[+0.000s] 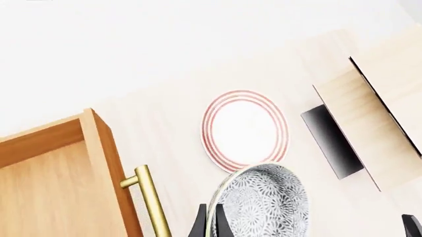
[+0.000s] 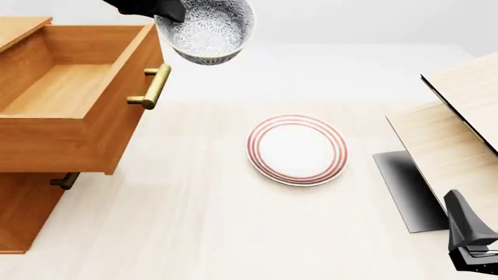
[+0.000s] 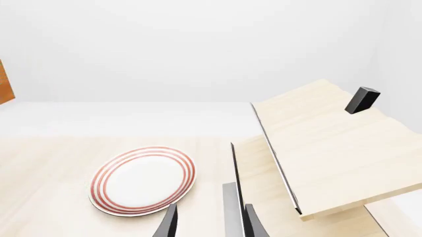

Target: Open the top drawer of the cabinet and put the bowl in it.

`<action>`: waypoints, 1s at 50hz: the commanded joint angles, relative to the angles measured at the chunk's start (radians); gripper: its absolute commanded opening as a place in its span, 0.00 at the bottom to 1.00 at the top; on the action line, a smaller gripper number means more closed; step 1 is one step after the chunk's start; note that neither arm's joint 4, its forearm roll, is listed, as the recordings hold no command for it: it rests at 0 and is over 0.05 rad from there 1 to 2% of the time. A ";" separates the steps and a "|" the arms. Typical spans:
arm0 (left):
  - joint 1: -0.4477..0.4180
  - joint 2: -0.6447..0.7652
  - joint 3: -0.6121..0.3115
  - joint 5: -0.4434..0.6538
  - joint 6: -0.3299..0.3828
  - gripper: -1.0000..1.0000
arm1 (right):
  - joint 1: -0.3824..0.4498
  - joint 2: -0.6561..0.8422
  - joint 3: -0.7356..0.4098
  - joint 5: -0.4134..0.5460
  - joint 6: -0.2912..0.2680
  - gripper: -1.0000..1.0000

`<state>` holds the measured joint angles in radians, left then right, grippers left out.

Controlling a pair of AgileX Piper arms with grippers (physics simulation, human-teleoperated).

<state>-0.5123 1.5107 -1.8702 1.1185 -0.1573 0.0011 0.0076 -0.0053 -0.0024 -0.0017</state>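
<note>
The top drawer (image 2: 70, 93) of the orange-brown cabinet (image 2: 23, 216) stands pulled out and empty, its brass handle (image 2: 151, 87) facing the table's middle. My left gripper (image 2: 172, 13) is shut on the rim of the blue-grey speckled bowl (image 2: 209, 29) and holds it high in the air, just beyond the drawer's front panel and above the handle. In the left wrist view the fingers (image 1: 197, 224) pinch the bowl's (image 1: 264, 202) rim, with the drawer (image 1: 53, 187) beside it. My right gripper (image 2: 467, 239) is open and empty at the near right.
A flat white red-ringed plate (image 2: 297, 150) lies on the table's middle. A pale light-wood structure (image 2: 459, 134) with a dark panel (image 2: 409, 189) stands at the right. A lower drawer's handle (image 2: 66, 181) shows under the open drawer.
</note>
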 commanded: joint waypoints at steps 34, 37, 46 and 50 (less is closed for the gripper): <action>0.198 -0.157 0.018 0.066 -0.017 0.00 | 0.000 -0.002 0.001 0.000 0.000 1.00; 0.212 -0.161 0.014 0.072 -0.020 0.00 | 0.000 -0.002 0.001 0.000 0.000 1.00; 0.273 -0.182 0.030 0.073 -0.030 0.00 | 0.000 -0.001 0.001 0.000 0.000 1.00; 0.284 -0.187 0.038 0.069 -0.038 0.00 | 0.000 -0.001 0.001 0.000 0.000 1.00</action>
<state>-0.2751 1.3480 -1.8444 1.1893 -0.1868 0.0011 0.0078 -0.0052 -0.0024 -0.0017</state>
